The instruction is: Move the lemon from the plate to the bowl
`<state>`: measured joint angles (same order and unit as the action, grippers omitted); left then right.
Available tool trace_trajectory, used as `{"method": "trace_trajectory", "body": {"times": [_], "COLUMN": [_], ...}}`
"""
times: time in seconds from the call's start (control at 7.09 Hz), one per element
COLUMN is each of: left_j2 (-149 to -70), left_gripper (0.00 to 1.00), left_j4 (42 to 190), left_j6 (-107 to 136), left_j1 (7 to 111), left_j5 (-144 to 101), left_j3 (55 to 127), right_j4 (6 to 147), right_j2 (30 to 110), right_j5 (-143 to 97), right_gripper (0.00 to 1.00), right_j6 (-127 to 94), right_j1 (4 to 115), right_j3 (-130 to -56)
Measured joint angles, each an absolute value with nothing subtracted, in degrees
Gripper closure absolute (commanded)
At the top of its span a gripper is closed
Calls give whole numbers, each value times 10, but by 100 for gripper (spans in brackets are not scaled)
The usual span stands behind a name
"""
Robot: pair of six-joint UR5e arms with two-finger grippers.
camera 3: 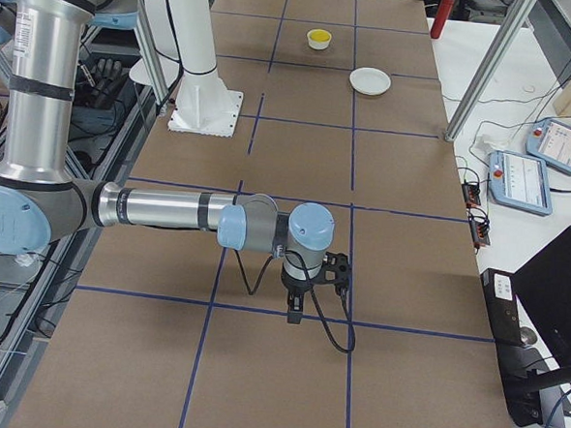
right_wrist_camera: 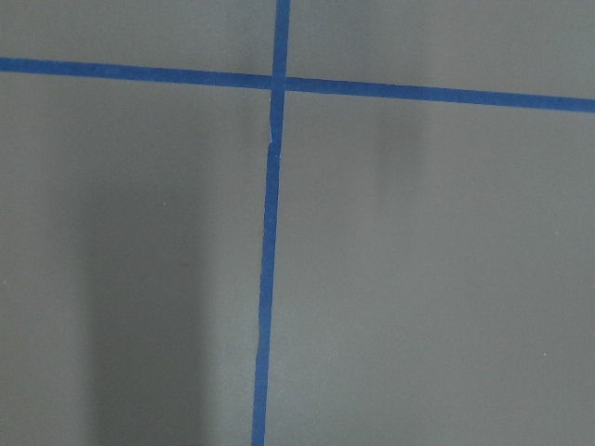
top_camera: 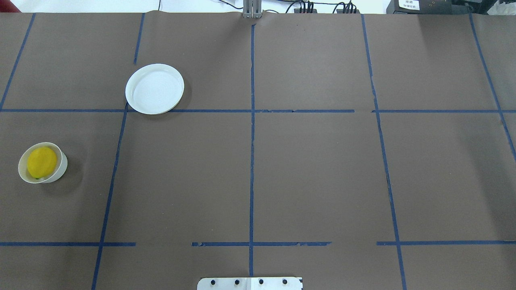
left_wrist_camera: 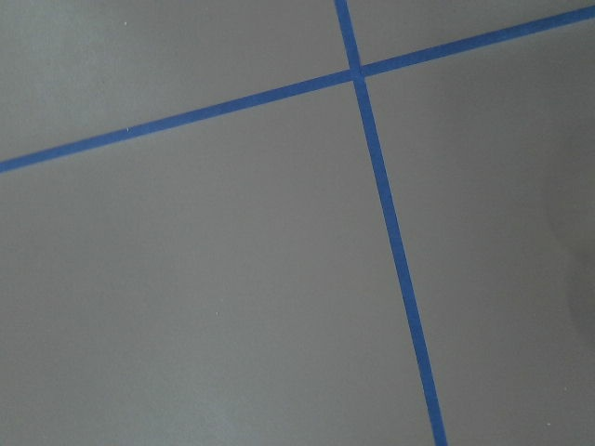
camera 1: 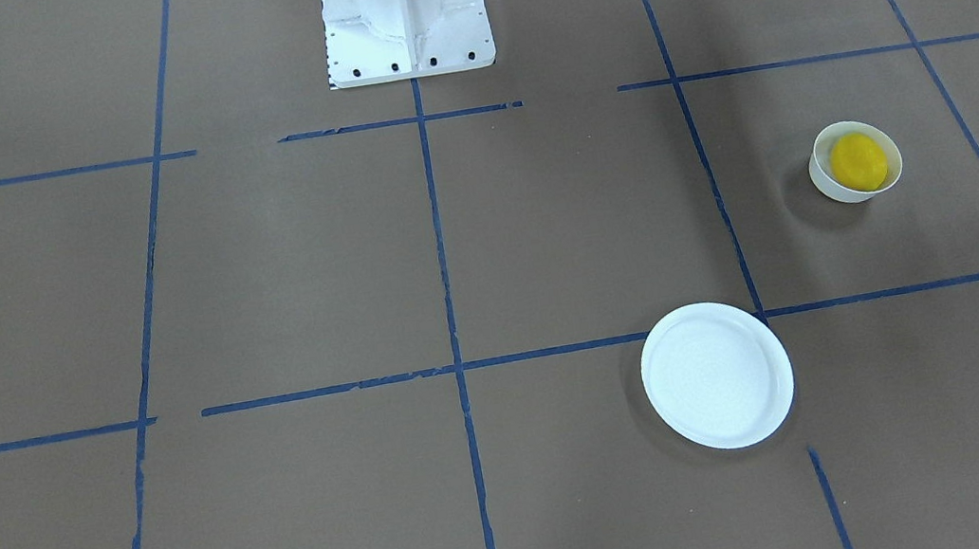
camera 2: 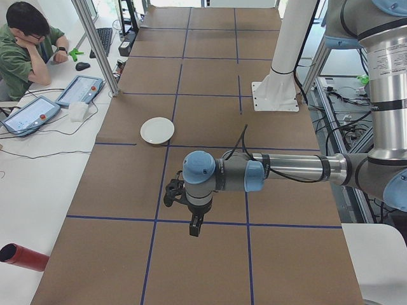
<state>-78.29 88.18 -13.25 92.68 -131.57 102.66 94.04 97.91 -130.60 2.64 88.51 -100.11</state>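
Observation:
The lemon (camera 1: 858,161) lies inside the small white bowl (camera 1: 827,179), which stands on the brown table on my left side. Both also show in the overhead view, the lemon (top_camera: 41,162) in the bowl (top_camera: 60,169). The white plate (camera 1: 716,375) is flat and bare, apart from the bowl; in the overhead view the plate (top_camera: 155,88) lies farther out. My left gripper (camera 2: 194,229) hangs high over the table and shows only in the exterior left view. My right gripper (camera 3: 294,317) shows only in the exterior right view. I cannot tell whether either is open or shut.
Blue tape lines (top_camera: 252,121) cross the brown paper cover. The white robot pedestal (camera 1: 403,14) stands at the table's middle edge. A seated person (camera 2: 25,44) and tablets (camera 2: 79,90) are beyond the far side. A red cylinder (camera 2: 22,257) lies off the table's end.

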Motion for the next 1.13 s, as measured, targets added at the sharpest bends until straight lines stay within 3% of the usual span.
{"method": "trace_trajectory", "body": {"times": [1.13], "left_j2": [-791], "left_gripper": [0], "left_j4": [884], "left_j6": [-127], "left_j1": [931], "left_j5": [-1317], "left_j3": [1026], "right_j4": [940], "right_j2": [979], "right_j5": [-1306], "right_gripper": [0], "right_j6": [26], "right_j1": [885], "right_j3": [-1001]}}
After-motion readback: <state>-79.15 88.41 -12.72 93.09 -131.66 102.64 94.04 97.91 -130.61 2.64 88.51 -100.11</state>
